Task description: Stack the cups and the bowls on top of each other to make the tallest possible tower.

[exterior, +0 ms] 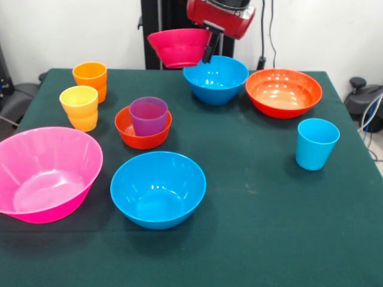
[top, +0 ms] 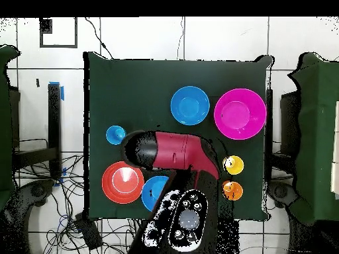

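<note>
My gripper [exterior: 207,52] is shut on the right rim of the small magenta bowl [exterior: 178,46] and holds it in the air at the table's far side, left of and above a blue bowl [exterior: 215,78]. The purple cup [exterior: 148,115] stands upright inside the small orange-red bowl [exterior: 140,135] at centre left, apart from the gripper. The yellow cup [exterior: 79,107] and orange cup [exterior: 90,78] stand at the left. The light blue cup [exterior: 316,143] stands at the right. In the overhead view my arm [top: 175,151] hides the magenta bowl, purple cup and orange-red bowl.
The big pink bowl [exterior: 45,173] sits at the front left, a second blue bowl [exterior: 158,188] at front centre, the wide orange bowl [exterior: 283,92] at the back right. Cables and a chair [exterior: 365,98] lie beyond the table's right edge.
</note>
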Controlling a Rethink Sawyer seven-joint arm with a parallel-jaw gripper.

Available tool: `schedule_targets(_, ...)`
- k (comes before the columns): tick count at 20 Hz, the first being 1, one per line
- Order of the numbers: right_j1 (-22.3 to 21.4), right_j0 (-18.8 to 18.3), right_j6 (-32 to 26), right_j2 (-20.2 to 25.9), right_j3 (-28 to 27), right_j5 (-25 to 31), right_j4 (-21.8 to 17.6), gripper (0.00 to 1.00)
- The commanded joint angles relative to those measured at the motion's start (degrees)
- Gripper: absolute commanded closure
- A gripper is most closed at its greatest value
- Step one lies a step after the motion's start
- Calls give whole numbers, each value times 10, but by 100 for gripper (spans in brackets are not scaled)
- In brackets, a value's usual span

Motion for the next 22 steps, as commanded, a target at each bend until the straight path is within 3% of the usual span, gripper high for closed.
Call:
schedule_targets(1,72,27,142,-49,-93,47,-26,100)
schedule_targets(9,157,75,219,-112,-133,79,9,100)
schedule_targets(16,200,72,235,-108,-151,36,24,100)
schedule_targets(22,220,70,268,-91,-142,53,51,100)
